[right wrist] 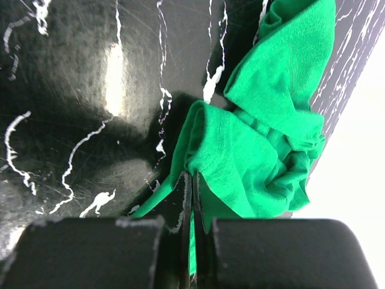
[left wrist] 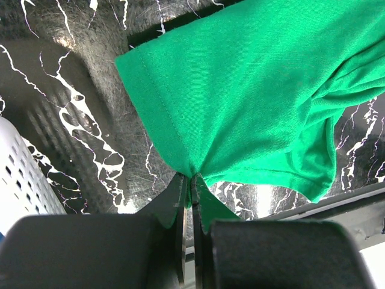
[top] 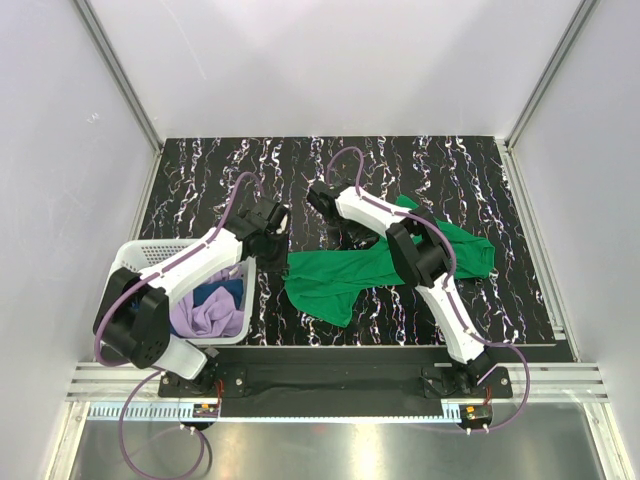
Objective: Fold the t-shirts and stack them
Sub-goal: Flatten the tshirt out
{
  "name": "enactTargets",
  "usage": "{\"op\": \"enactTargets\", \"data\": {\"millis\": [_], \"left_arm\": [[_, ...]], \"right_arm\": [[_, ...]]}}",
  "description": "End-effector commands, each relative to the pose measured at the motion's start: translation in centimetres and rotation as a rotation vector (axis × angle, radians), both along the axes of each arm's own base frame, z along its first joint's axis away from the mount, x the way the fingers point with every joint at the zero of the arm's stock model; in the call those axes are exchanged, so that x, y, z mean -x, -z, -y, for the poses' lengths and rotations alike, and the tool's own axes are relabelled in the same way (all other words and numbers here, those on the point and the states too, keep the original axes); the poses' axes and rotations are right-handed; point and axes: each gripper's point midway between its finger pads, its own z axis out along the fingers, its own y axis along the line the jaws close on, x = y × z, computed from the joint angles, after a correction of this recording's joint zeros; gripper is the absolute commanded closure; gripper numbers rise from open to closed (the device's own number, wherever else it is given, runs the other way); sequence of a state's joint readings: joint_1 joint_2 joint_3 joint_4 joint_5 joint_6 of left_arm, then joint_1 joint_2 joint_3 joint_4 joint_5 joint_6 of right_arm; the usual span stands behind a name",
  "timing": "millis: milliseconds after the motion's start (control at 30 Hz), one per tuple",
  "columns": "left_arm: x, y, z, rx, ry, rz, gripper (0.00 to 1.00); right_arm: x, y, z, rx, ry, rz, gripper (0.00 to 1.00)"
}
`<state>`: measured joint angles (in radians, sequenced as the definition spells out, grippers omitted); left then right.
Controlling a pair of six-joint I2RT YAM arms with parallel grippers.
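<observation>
Left pincer is closed down tight, jaws nearly meeting, pinching the hemmed edge of the green t-shirt. Cloth is bunching to a point right at the tips. Right pincer is also clamped shut, gripping a folded ridge of the same shirt, with a sliver of green showing between the fingers below the tips. So both are holding the one garment: the left at its left edge, the right further back toward the middle of the table.

Green shirt is lying crumpled across the table centre and stretching out to the right, under the right arm. It is sitting outside the basket, near its right side. One sleeve or corner is pointing toward the near edge; can't tell which.

White lattice basket is sitting at the left of the table, under the left forearm. It is holding two items. Lilac t-shirt is filling the near part in a loose heap. Dark blue t-shirt is showing behind it, toward the basket's far right corner, mostly covered. Both are bunched, not folded. Can't tell if the blue one is lying under the lilac or just beside it. Left wrist view is catching a bit of basket wall at lower left, apart from the green cloth.
</observation>
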<state>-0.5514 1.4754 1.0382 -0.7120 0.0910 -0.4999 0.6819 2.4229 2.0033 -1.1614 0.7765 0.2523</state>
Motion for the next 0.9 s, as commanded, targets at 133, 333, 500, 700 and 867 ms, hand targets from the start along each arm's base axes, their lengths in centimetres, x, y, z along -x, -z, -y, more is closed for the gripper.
{"op": "enactTargets", "data": {"millis": [133, 333, 500, 700, 867], "left_arm": [[-1.0, -3.3, 0.3, 0.070, 0.004, 0.075, 1.00], [-2.8, -9.0, 0.8, 0.152, -0.044, 0.156, 1.00], [-5.3, -14.7, -0.3, 0.206, -0.110, 0.246, 1.00], [-8.3, -22.1, -3.1, 0.288, -0.212, 0.369, 1.00], [-9.5, -28.1, -5.7, 0.352, -0.265, 0.484, 1.00]], "right_arm": [[-0.4, -9.8, 0.6, -0.153, 0.088, 0.196, 1.00], [-0.4, -19.5, 8.9, -0.291, 0.284, 0.394, 1.00], [-1.6, -27.8, 14.2, -0.388, 0.304, 0.648, 1.00], [0.3, -37.4, 21.1, -0.403, 0.300, 0.926, 1.00], [4.0, -45.6, 25.4, -0.390, 0.332, 1.206, 1.00]]}}
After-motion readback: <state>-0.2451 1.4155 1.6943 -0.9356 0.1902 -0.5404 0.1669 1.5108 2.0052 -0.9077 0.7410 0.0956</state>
